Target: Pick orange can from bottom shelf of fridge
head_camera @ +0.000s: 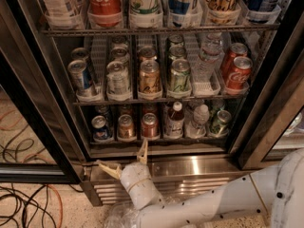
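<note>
The fridge (266, 127) stands open in front of me, with wire racks of cans and bottles. On the bottom shelf (156, 139) the orange can (126, 126) stands second from the left, between a blue can (100, 128) and a redder can (149, 125). My gripper (126, 159) is open and empty. It is just below the shelf's front edge, in front of the steel base. One finger (142, 151) points up below the gap between the orange and redder cans. The other finger (109, 169) points left. It touches no can.
Right of the redder can stand a white-capped bottle (175, 120), a clear water bottle (199, 120) and a green can (220, 122). The middle rack (156, 99) above holds more cans. Black door frames flank the opening. The ribbed steel base (199, 170) is below. Cables (28, 198) lie on the floor at left.
</note>
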`<state>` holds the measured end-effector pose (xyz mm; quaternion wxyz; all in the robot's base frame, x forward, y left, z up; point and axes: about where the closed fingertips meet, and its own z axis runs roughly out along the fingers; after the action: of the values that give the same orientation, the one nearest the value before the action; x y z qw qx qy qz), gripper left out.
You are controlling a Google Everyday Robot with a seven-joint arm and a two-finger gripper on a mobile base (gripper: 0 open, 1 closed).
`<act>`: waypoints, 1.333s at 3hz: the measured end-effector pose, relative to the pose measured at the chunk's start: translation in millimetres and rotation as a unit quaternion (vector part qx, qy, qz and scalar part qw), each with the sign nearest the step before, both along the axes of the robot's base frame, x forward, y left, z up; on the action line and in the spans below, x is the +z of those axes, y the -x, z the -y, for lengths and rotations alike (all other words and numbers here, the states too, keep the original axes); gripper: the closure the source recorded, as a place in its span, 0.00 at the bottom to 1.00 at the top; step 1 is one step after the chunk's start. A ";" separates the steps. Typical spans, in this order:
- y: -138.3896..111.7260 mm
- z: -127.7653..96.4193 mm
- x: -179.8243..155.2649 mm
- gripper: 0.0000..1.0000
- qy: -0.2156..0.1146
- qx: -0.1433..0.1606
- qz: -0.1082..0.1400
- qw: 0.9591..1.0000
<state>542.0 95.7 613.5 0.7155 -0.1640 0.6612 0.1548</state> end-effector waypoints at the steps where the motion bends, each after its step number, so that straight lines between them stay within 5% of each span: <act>1: -1.7 -0.1 -0.1 0.00 -0.002 -0.003 0.000 1.000; 3: -19.9 3.7 -4.9 0.00 -0.029 -0.030 -0.009 0.999; 4: -19.9 3.7 -4.9 0.11 -0.029 -0.030 -0.009 0.999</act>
<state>561.8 92.0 608.6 0.7185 -0.1218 0.6672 0.1544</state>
